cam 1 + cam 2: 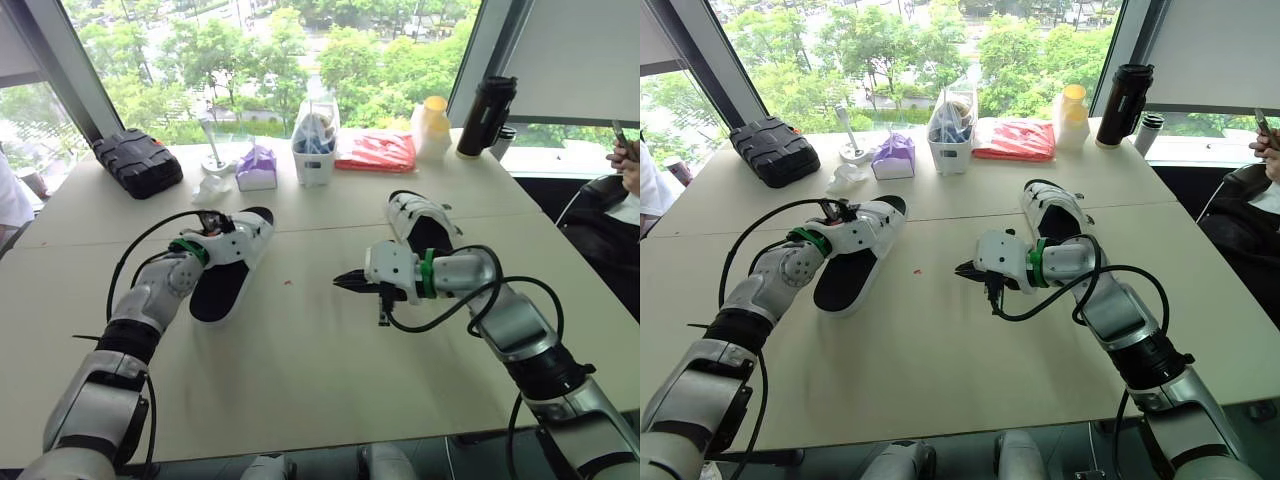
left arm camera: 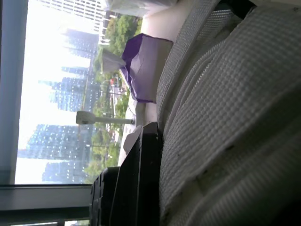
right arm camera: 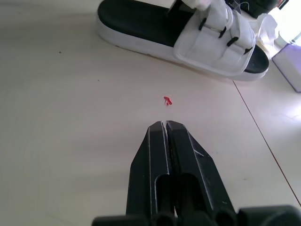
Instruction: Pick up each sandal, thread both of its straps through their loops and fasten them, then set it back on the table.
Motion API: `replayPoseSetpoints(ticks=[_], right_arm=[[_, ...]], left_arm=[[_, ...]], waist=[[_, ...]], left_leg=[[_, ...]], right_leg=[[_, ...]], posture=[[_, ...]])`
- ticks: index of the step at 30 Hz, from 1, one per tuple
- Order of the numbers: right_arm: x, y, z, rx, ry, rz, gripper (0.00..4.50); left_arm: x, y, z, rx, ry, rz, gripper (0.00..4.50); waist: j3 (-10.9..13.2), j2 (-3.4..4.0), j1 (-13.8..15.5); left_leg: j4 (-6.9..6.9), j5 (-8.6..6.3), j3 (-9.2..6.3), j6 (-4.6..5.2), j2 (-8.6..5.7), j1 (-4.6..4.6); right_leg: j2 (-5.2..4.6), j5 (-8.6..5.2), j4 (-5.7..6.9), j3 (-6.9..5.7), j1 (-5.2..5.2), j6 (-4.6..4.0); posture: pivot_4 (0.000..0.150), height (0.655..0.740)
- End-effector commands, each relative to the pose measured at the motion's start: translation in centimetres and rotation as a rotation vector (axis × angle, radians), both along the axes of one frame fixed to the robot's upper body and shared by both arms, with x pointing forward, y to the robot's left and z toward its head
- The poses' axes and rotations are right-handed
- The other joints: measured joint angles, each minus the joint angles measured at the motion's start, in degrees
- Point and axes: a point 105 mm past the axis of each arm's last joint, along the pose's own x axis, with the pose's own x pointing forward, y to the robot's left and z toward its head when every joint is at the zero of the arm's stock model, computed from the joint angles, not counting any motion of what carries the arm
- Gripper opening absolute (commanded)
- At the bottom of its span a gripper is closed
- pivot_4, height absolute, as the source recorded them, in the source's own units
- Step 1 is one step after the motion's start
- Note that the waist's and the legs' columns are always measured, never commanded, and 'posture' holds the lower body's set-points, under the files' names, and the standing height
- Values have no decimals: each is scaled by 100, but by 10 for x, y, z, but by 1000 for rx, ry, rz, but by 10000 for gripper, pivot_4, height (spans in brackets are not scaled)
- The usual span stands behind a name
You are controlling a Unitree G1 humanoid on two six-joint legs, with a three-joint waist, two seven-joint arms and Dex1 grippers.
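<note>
Two white-strapped sandals with black footbeds lie on the beige table (image 1: 300, 370). The left sandal (image 1: 222, 272) is held tilted at centre left. My left gripper (image 1: 213, 222) sits at its white straps (image 1: 245, 236), and the left wrist view shows the mesh strap (image 2: 225, 117) pressed against one black finger (image 2: 138, 183), shut on it. The right sandal (image 1: 420, 225) lies at centre right, just behind my right wrist. My right gripper (image 1: 345, 281) hovers low over bare table between the two sandals, shut and holding nothing; its tips (image 3: 165, 125) point toward the left sandal (image 3: 188, 33).
Along the window edge stand a black case (image 1: 138, 160), a purple tissue box (image 1: 257, 168), a white container (image 1: 314, 150), a red package (image 1: 378, 150), a yellow bottle (image 1: 432, 125) and a black tumbler (image 1: 486, 115). A person (image 1: 625, 170) sits at the right. A red speck (image 3: 167, 100) lies on the table.
</note>
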Motion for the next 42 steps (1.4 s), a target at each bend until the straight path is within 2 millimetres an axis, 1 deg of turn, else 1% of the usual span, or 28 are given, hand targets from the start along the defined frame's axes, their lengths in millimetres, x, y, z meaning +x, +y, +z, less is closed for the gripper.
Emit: replayPoseSetpoints(ticks=[1, 5, 7, 11, 13, 14, 18, 19, 20, 21, 23, 26, 28, 31, 32, 33, 34, 36, 39, 42], right_arm=[[-1, 4, 11, 17, -49, 17, 0], [0, 3, 9, 12, -54, 14, 0], [0, 3, 9, 11, -55, 13, 0], [-1, 3, 8, 9, -55, 12, 0], [-1, 3, 7, 9, -55, 11, 0], [-1, 3, 7, 9, -56, 11, 0], [-1, 2, 6, 10, -55, 13, 0], [-1, 2, 6, 10, -55, 13, 0], [-1, 3, 6, 11, -55, 13, 0], [-1, 3, 5, 11, -54, 14, 0], [-1, 3, 5, 12, -54, 15, 0], [-1, 2, 6, 10, -55, 16, 0], [0, 1, 6, 7, -56, 16, 0], [1, -1, 6, 5, -58, 15, 0], [1, -1, 6, 4, -59, 15, 0], [2, -2, 7, 2, -61, 13, 0], [3, -4, 8, 3, -64, 11, 0], [4, -5, 9, 4, -67, 8, 0], [5, -7, 11, 7, -68, 6, 0], [11, -13, 20, 39, -70, -19, 0]], left_arm=[[12, 7, 20, -1, -77, 102, 22], [22, 2, 19, -104, -73, 160, 22], [24, 0, 17, -128, -70, 167, 22], [26, 0, 4, -146, -20, 186, 22], [25, -2, -1, -170, 5, 169, 10149], [24, -1, -4, -200, 21, 171, 13120], [17, 0, -12, -252, 74, 151, 33028], [14, 1, -14, -267, 89, 146, 36995], [11, -1, -16, -285, 109, 126, 42026], [8, -2, -17, -295, 123, 110, 44575], [-1, -4, -20, -345, 162, 87, 44575], [-20, -11, -23, -467, 244, 40, 44575], [-37, -14, -26, -518, 318, 13, 44575], [-61, -14, -25, -589, 389, -1, 44575], [-67, -13, -25, -603, 405, -1, 44575], [-76, -13, -20, -628, 422, -32, 44575], [-87, -10, -15, -714, 466, -40, 44575], [-101, -10, -10, -812, 524, -54, 44575], [-112, -8, 1, -807, 467, -98, 44575], [-138, -9, 10, -940, 533, -148, 44575]], waist=[[0, 0, 2], [0, -1, 23], [0, -1, 32], [0, -1, 69], [0, -1, 92], [0, -2, 99], [0, -2, 96], [-1, -1, 95], [-1, -1, 94], [-1, 0, 92], [-2, 1, 91], [-2, 1, 75], [-3, 2, 76], [-3, 3, 40], [-3, 3, 16], [-3, 3, 15], [-3, 2, 0], [-3, 3, -15], [-1, 0, -9], [1, -2, -13]], left_leg=[[1, 0, 0, 0, 0, 0], [3, 0, -3, 0, -7, -2], [7, 0, -10, 0, -14, -9], [10, 1, -13, -1, -20, -13], [10, 1, -12, -1, -21, -12], [10, 1, -12, -1, -21, -13], [12, 1, -12, -2, -21, -19], [10, 2, -12, -3, -21, -19], [9, 2, -12, -4, -20, -19], [9, 2, -12, -3, -20, -19], [10, 2, -10, -3, -20, -17], [10, 1, -10, -3, -19, -17], [10, 1, -11, -2, -20, -17], [11, 1, -11, -2, -19, -16], [11, 1, -12, -2, -19, -16], [11, 1, -11, -1, -19, -15], [11, 1, -12, -1, -19, -14], [10, 1, -12, -1, -16, -14], [10, 1, -14, -1, -14, -14], [10, 1, -14, -2, -11, -15]], right_leg=[[0, 0, 1, 0, 0, 0], [-5, 0, 1, 0, 1, 2], [-8, 2, 1, 0, 1, 6], [-14, 4, 0, 0, 1, 10], [-15, 5, 0, 1, 1, 11], [-15, 5, 0, 1, 1, 11], [-15, 5, -1, 1, -5, 12], [-15, 5, -2, 1, -6, 11], [-15, 5, -1, 1, -6, 11], [-15, 5, -1, 1, -6, 11], [-16, 6, 0, 3, -6, 11], [-17, 6, 1, 4, -5, 11], [-20, 6, 1, 5, -5, 11], [-20, 6, 1, 5, -3, 11], [-19, 6, 1, 4, -3, 11], [-20, 6, 1, 5, -3, 11], [-20, 6, 3, 5, -2, 11], [-18, 5, 2, 5, -2, 10], [-16, 5, 1, 3, -2, 10], [-16, 5, -1, 4, -2, 9]], posture=[[1500, 7400], [1500, 7400], [1500, 7400], [1500, 7400], [1500, 7400], [1500, 7400], [1500, 7400], [1500, 7400], [1500, 7400], [1500, 7400], [1500, 7400], [1500, 7400], [1500, 7400], [1500, 7400], [1500, 7400], [1500, 7400], [1500, 7400], [1500, 7400], [1500, 7400], [1500, 7400]])
